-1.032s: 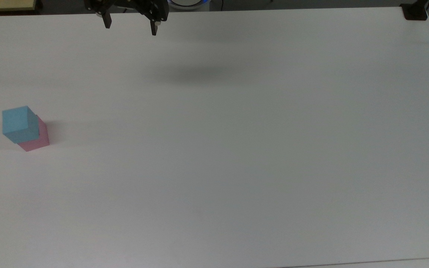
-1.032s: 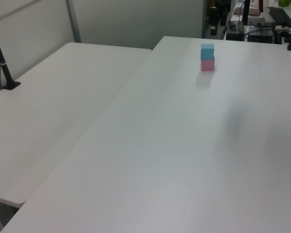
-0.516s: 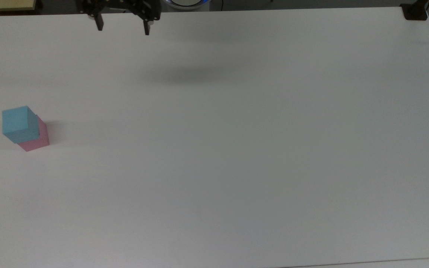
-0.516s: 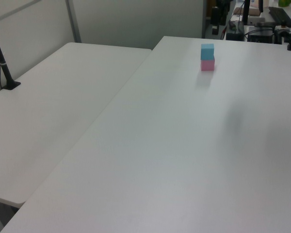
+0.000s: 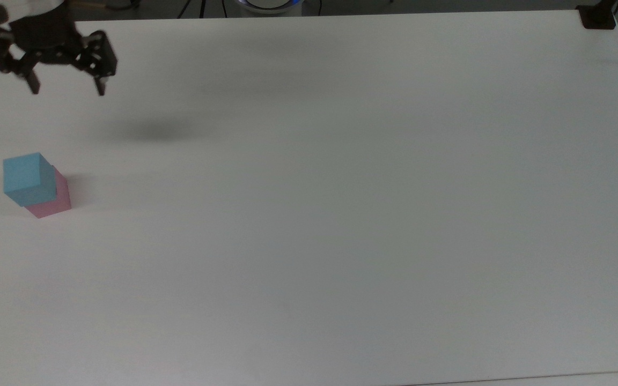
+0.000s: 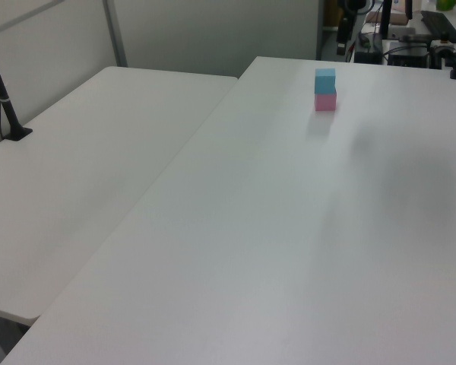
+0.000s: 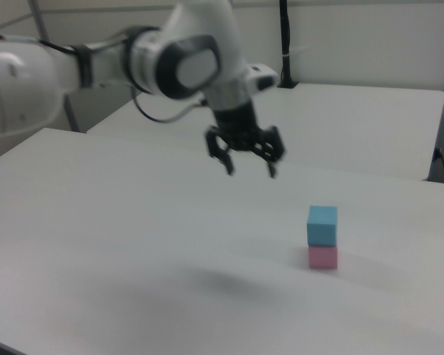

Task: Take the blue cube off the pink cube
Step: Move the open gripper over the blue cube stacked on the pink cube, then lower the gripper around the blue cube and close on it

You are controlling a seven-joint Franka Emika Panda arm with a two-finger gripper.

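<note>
Tabletop first: I see the broad white rectangular table (image 5: 341,214) spreading across the top view, with a second white table (image 6: 83,175) butted against it on the left view's left. My white Franka arm (image 7: 96,70) reaches in from about nine o'clock in the right view, ending in the black two-finger gripper (image 5: 66,90), which hangs in the air at roughly ten o'clock in the top view, fingers pointing down and spread wide apart with nothing between them. I read its dark soft shadow (image 5: 153,130) on the table surface just to the top view's right of it. The small pastel blue cube (image 5: 24,179) sits directly on top of the small pink cube (image 5: 54,202), the pair standing at about nine o'clock in the top view, below the gripper and well apart from it. In the right view I see the gripper (image 7: 250,169) above and toward ten o'clock of the stack, where the blue cube (image 7: 322,225) rests squarely on the pink cube (image 7: 323,257). In the left view the stack (image 6: 324,89) stands at about one o'clock.
</note>
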